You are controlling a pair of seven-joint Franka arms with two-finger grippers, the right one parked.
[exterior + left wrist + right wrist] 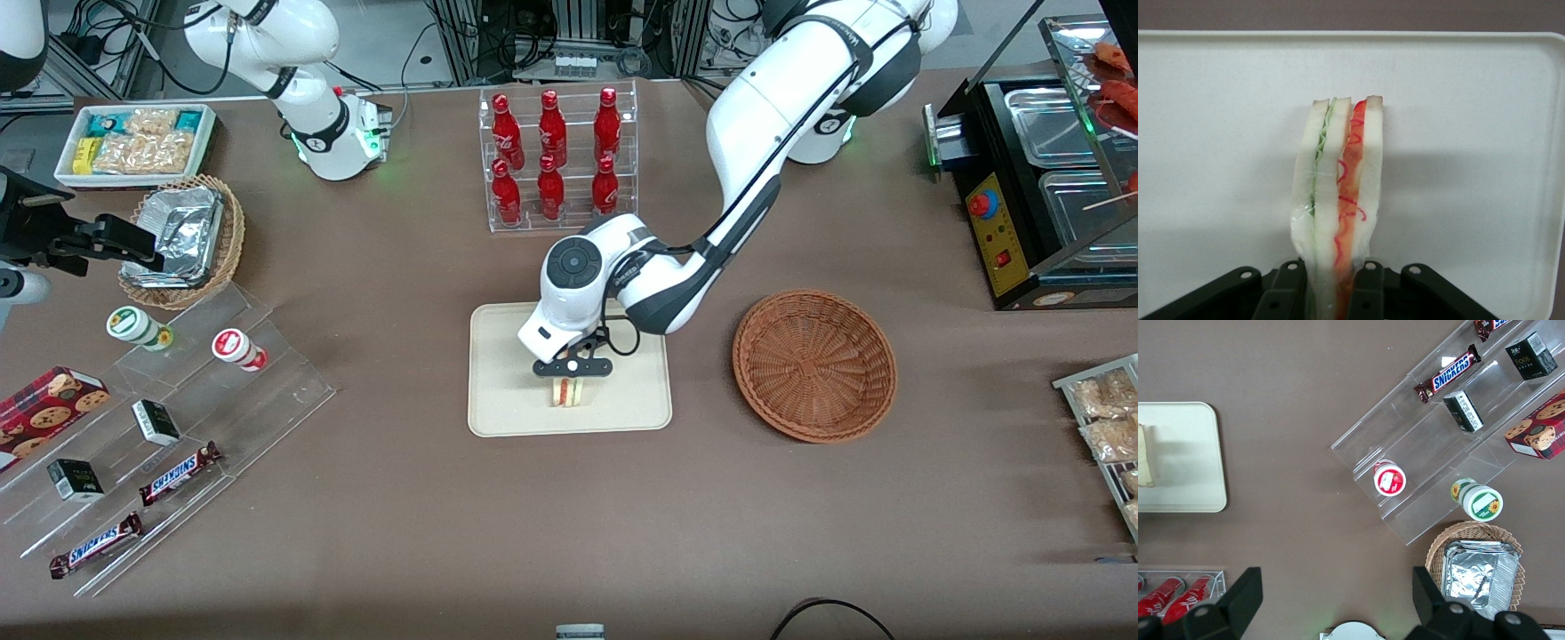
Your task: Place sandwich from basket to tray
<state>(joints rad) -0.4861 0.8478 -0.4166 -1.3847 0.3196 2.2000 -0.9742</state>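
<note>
gripper (pixel 571 372): pinched on the sandwich (pixel 1338 200), over the tray (pixel 498 391)
sandwich: judged light, soft, easily crushed; best held across its bread faces
basket (pixel 813 364): emptied

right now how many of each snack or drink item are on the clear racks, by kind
red cola bottles: 6
snickers bars: 2
round lidded cups: 2
small dark boxes: 2
cookie box: 1
total: 13
Off the racks, the end effector holds the sandwich upright over the tray; the basket is empty.
</note>
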